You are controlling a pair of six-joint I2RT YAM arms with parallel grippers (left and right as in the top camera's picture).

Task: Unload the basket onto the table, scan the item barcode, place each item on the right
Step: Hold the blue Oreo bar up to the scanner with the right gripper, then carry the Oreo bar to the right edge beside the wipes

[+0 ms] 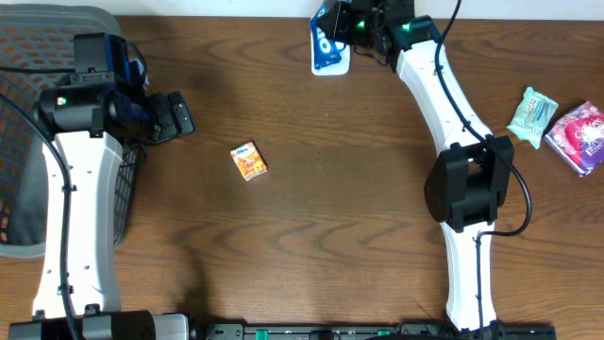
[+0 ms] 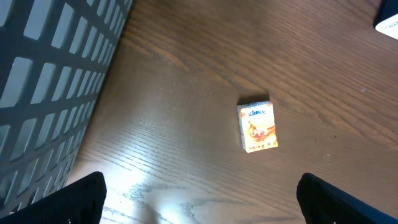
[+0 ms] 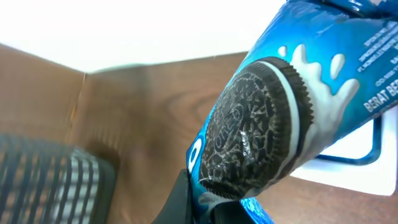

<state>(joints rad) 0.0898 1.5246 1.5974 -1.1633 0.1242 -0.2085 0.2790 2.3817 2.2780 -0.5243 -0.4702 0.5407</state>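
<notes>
My right gripper (image 1: 347,26) is at the table's far edge, shut on a blue cookie packet (image 1: 326,40). In the right wrist view the packet (image 3: 273,118) fills the frame, printed with a dark sandwich cookie, and its lower end is pinched between my dark fingers (image 3: 186,199). No barcode shows on the face I see. A white panel with a blue edge (image 3: 348,155) lies just behind the packet. My left gripper (image 1: 179,115) hovers beside the basket, open and empty (image 2: 199,202).
A small orange box (image 1: 250,161) lies on the wooden table right of my left gripper, seen ahead in the left wrist view (image 2: 257,126). A grey mesh basket (image 1: 19,189) stands at the left. A green packet (image 1: 533,116) and a pink packet (image 1: 580,137) lie far right.
</notes>
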